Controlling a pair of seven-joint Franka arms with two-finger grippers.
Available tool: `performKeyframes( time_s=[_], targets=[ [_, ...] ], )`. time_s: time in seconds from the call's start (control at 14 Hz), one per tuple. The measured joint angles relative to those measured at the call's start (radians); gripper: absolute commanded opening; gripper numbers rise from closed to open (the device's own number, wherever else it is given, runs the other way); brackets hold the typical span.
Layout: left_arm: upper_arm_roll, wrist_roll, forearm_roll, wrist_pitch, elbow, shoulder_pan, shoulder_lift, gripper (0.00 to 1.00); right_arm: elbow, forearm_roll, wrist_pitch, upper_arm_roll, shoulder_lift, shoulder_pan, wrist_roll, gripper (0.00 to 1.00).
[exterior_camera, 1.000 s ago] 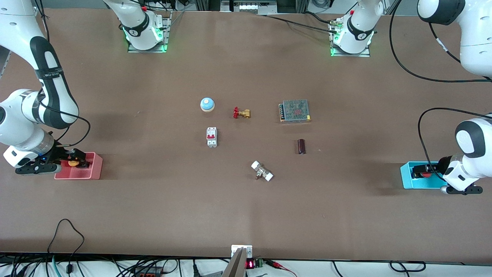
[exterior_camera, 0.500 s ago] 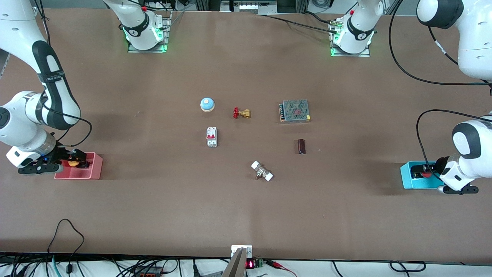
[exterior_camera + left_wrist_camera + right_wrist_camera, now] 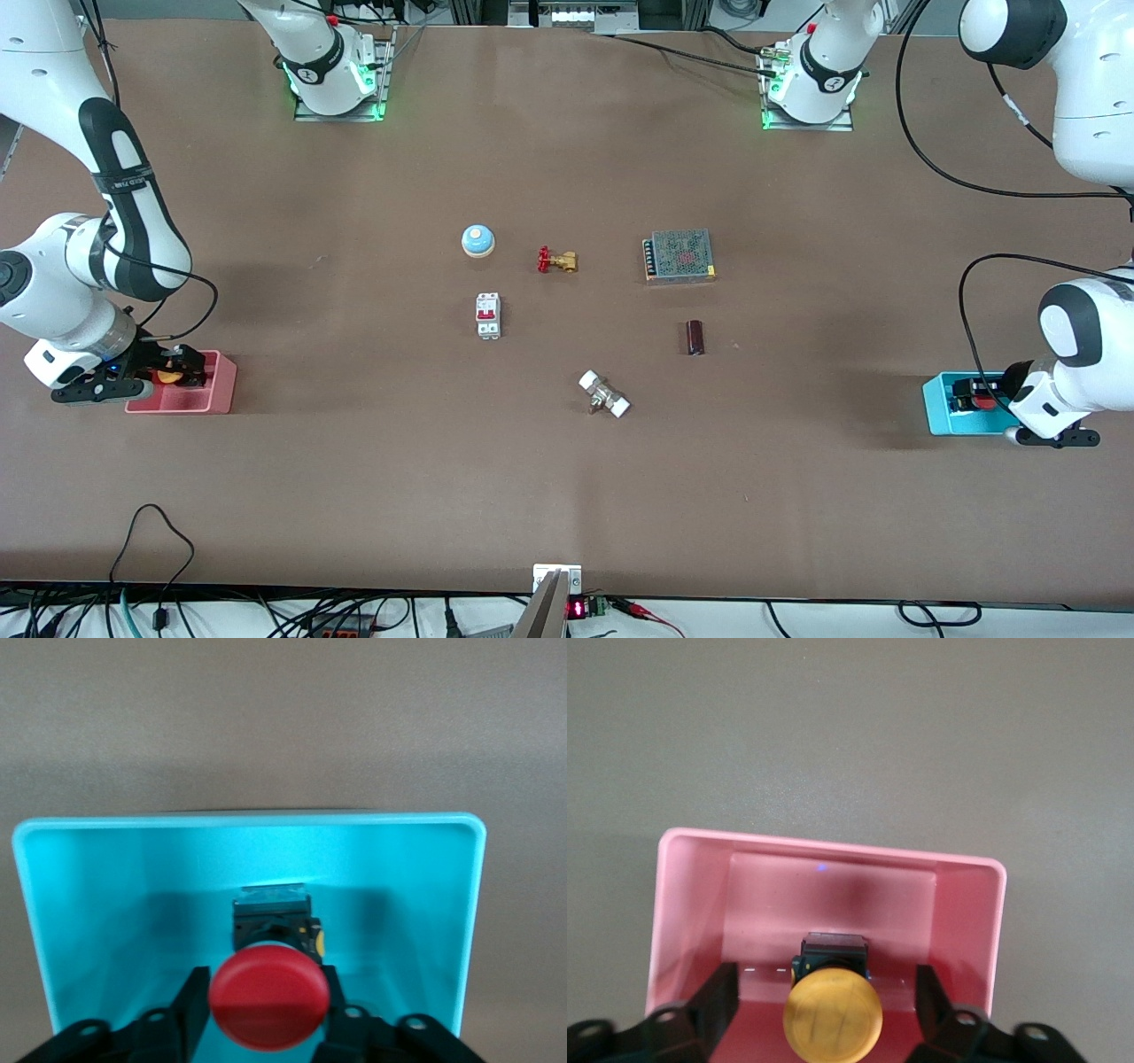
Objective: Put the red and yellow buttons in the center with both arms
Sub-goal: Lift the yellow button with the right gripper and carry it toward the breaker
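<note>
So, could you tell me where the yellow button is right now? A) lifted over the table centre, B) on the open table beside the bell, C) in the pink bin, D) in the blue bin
C: the yellow button sits inside the pink bin, between the right gripper's spread fingers.

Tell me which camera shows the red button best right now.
The left wrist view: the red button fills it, sitting in the light blue bin between the left gripper fingers, which flank its cap. The front view shows only a red speck by the arm. The right wrist view misses it.
</note>
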Motion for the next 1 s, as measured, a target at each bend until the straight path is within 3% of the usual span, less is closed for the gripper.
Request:
performKeyframes(
  time_s=[0.36,0.79,1.0],
  targets=[
    [0.000,0.000,0.000,0.000,0.002,-0.002,0.000,0.41,0.000,-0.004,0.000,0.002,0.000,0.000,-0.005,0.27],
    [0.000,0.000,0.000,0.000,0.010,-0.002,0.000,0.26,0.002,-0.005,-0.008,0.009,-0.008,-0.004,-0.033,0.26],
    [0.000,0.001,0.000,0.000,0.011,-0.002,0.000,0.26,0.041,-0.002,-0.223,0.055,-0.108,-0.017,-0.042,0.26]
  ],
)
